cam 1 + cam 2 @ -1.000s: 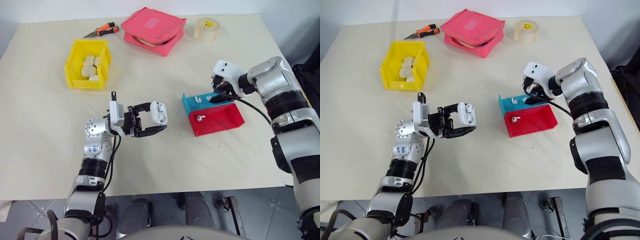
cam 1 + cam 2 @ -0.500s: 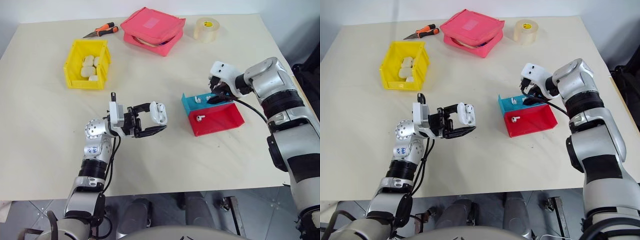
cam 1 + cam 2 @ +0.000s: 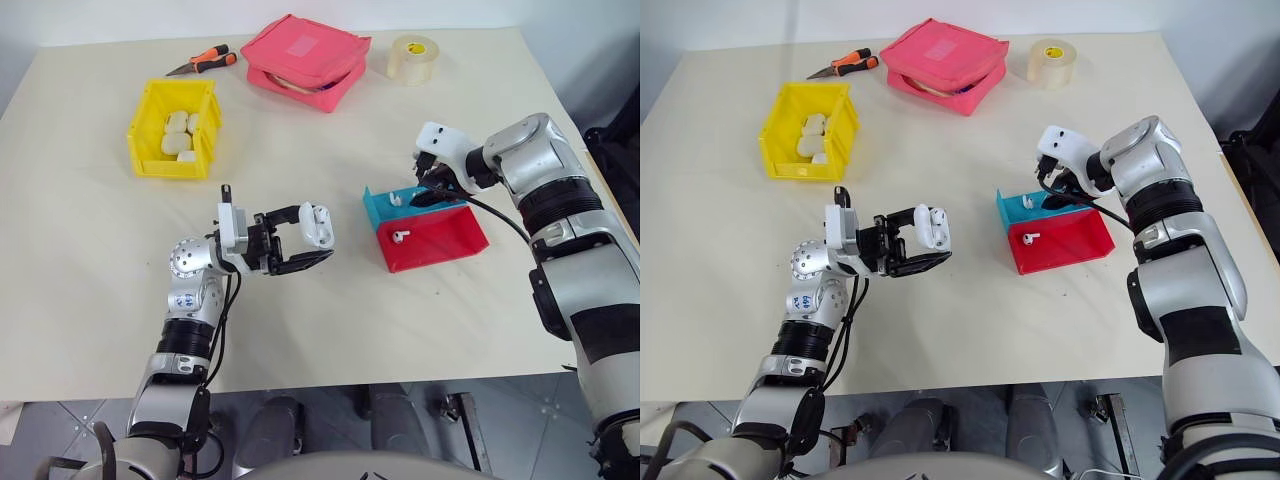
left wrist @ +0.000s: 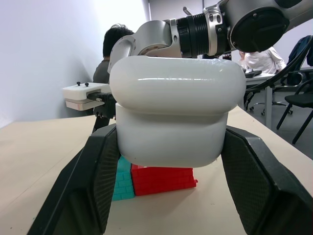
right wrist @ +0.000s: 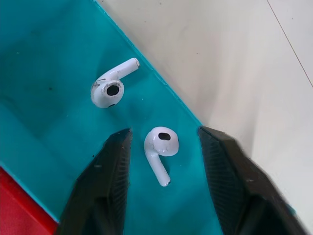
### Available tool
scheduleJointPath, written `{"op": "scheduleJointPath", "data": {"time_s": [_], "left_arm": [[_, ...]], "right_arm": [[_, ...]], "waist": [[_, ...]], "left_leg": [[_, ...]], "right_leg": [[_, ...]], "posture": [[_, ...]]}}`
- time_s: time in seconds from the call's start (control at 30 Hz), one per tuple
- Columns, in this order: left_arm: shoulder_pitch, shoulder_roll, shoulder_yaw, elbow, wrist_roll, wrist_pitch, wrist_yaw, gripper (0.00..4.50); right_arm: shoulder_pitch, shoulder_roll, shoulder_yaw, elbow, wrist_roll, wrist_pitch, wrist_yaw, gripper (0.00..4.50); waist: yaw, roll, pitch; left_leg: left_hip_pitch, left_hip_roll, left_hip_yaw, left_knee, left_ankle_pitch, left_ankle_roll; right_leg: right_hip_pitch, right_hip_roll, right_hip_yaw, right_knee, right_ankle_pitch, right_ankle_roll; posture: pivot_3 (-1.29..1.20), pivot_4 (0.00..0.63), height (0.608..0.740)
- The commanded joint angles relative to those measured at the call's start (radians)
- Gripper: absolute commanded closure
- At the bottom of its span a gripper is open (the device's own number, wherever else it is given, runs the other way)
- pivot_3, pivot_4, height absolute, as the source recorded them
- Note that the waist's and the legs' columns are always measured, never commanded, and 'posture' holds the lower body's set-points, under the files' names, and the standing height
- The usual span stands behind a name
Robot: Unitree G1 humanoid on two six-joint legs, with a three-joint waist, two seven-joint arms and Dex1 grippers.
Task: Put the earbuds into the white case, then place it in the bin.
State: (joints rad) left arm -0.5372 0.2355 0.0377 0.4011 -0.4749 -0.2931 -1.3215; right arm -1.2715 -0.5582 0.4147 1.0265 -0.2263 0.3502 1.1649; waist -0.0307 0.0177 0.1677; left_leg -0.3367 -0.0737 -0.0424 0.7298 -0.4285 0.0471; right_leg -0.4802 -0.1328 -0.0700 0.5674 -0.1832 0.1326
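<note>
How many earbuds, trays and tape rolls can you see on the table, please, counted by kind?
Earbuds: 3, two in the blue tray and one in the red tray
Trays: 2
Tape roll: 1
Total: 6

Both arms: silver-grey metal shells with black joint bands. Left gripper [image 3: 305, 240]: two black fingers [image 4: 259, 186] with a finely textured inner face, a white block with a small black stub just behind them, black cables looping back along the forearm. Right gripper [image 3: 428, 195]: black fingers [image 5: 105, 181], white box behind them, black cable trailing to the elbow.
</note>
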Motion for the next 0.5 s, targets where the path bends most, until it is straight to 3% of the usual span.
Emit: {"op": "scheduleJointPath", "data": {"time_s": [0.03,0.07,0.33,0.43,0.5], "left_arm": [[0.005,0.005,0.007,-0.04,-0.012,-0.01,0.006,1.72],[0.004,0.005,0.008,-0.038,-0.012,-0.011,0.005,1.72],[-0.01,0.006,0.008,-0.023,-0.013,-0.013,-0.003,1.72],[-0.02,0.006,0.004,-0.012,-0.017,-0.009,-0.022,1.72],[-0.032,0.002,-0.003,0.003,-0.019,-0.005,-0.042,1.72]], "right_arm": [[-0.015,-0.007,-0.016,-0.007,-0.017,-0.017,0.007,3.69],[-0.014,-0.007,-0.017,-0.009,-0.019,-0.019,0.008,4.0],[0.002,-0.045,-0.056,-0.122,0.003,-0.026,0.022,4.01],[0.047,-0.079,-0.132,-0.315,0.068,0.082,0.047,4.01],[0.126,-0.117,-0.196,-0.549,0.127,0.226,0.068,4.01]], "waist": [[0.0,0.0,0.0],[0.0,0.0,0.0],[0.0,0.0,0.0],[0.003,0.0,0.0],[0.005,0.0,0.0]], "left_leg": [[0.0,0.0,0.0,0.0,0.0,0.0],[0.0,0.0,0.0,0.0,0.0,0.0],[0.0,0.0,0.0,0.0,0.0,0.0],[0.0,0.0,0.0,0.0,0.0,0.0],[0.0,0.0,0.0,0.001,0.0,0.0]], "right_leg": [[0.0,0.0,0.0,0.0,0.0,0.0],[0.0,0.0,0.0,0.0,0.0,0.0],[0.0,0.0,0.0,0.0,0.0,0.0],[0.0,0.0,0.0,0.0,0.0,0.0],[0.0,0.0,-0.001,0.0,0.0,0.0]], "posture": [[0.0,0.15,0.74],[0.0,0.15,0.74],[0.0,0.15,0.74],[0.0,0.15,0.74],[0.0,0.15,0.74]]}}
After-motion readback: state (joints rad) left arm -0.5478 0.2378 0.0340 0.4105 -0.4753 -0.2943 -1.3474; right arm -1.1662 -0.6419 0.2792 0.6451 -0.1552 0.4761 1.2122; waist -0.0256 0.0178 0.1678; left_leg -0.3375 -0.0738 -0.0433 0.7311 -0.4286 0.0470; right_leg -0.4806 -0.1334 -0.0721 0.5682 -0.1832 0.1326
